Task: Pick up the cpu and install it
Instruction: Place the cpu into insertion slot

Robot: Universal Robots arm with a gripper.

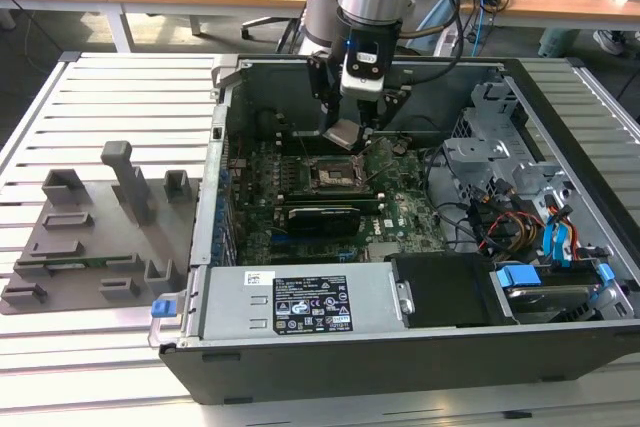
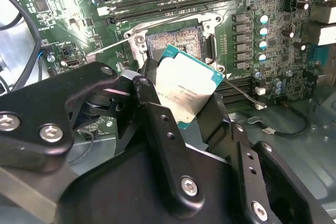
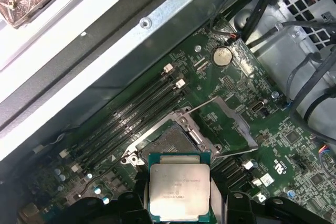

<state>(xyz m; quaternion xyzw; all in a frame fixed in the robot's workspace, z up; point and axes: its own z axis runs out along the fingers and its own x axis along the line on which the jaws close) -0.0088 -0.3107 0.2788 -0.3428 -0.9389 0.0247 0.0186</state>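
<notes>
Holding the cpu [image 2: 188, 85] above the open socket [image 2: 176, 40]
Gripper [image 2: 181, 98] closed on its opposite edges, chip tilted, inside the computer case [image 1: 300, 367]

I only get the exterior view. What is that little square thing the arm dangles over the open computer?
Observer: It's the cpu. It has a silver top and a green rim, and the pincer clamps it on two opposite edges.
Visitor: Is its slot free?
Observer: Yes. In the first wrist view the socket lies bare, with its metal frame swung open beside it.
</notes>
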